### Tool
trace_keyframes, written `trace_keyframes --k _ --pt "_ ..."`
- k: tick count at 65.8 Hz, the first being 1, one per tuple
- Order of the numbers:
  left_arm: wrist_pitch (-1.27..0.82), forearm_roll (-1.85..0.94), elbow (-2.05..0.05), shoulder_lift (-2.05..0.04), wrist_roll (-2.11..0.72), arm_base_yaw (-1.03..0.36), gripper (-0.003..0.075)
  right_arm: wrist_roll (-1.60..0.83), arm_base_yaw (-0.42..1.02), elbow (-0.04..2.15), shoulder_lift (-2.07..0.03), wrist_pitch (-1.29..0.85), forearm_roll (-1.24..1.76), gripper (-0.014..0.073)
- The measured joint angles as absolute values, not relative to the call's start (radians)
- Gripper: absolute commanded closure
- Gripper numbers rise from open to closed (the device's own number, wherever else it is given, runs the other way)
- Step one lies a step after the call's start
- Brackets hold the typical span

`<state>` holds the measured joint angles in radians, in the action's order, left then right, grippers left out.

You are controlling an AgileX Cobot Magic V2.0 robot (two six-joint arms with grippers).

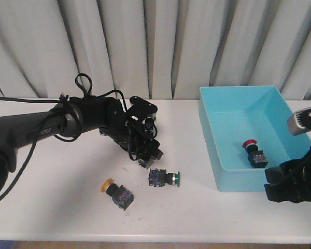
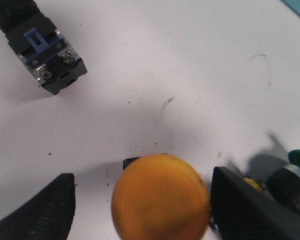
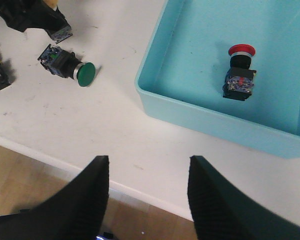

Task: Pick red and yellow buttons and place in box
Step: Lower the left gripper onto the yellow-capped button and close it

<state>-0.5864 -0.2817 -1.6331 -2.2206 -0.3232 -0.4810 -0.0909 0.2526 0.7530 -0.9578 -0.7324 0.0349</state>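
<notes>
A yellow button (image 2: 160, 200) stands cap-up between the fingers of my left gripper (image 2: 142, 176). Its cap touches one finger (image 2: 240, 205), and a gap shows to the other finger (image 2: 45, 210), so the gripper is open around it. In the front view this gripper (image 1: 145, 155) is low over the table's middle and only the button's body (image 1: 145, 164) shows. A second yellow button (image 1: 116, 192) lies on the table nearer the front. A red button (image 1: 254, 153) lies inside the light-blue box (image 1: 210, 140). My right gripper (image 3: 149, 160) is open and empty over the front table edge.
A green-capped button (image 1: 164, 178) lies on its side just right of my left gripper; it also shows in the right wrist view (image 3: 70, 65). The box's near wall (image 3: 215, 122) is just ahead of my right gripper. A pleated curtain hangs behind the table.
</notes>
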Motion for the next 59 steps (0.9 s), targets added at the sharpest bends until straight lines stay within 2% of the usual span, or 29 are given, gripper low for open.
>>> trace_keyframes --k 22,49,59 --pt "-0.560 -0.280 -1.645 -2.261 -0.287 -0.499 0.0284 -0.093 0.253 0.753 -0.958 -0.731 0.035 0.0242" --pt "-0.550 -0.280 -1.645 -2.274 -0.281 -0.499 0.0486 -0.095 0.253 0.753 -0.958 -0.731 0.035 0.0242" --pt "-0.550 -0.280 -1.645 -2.274 -0.281 -0.499 0.0512 -0.095 0.253 0.753 -0.958 -0.731 0.035 0.0242"
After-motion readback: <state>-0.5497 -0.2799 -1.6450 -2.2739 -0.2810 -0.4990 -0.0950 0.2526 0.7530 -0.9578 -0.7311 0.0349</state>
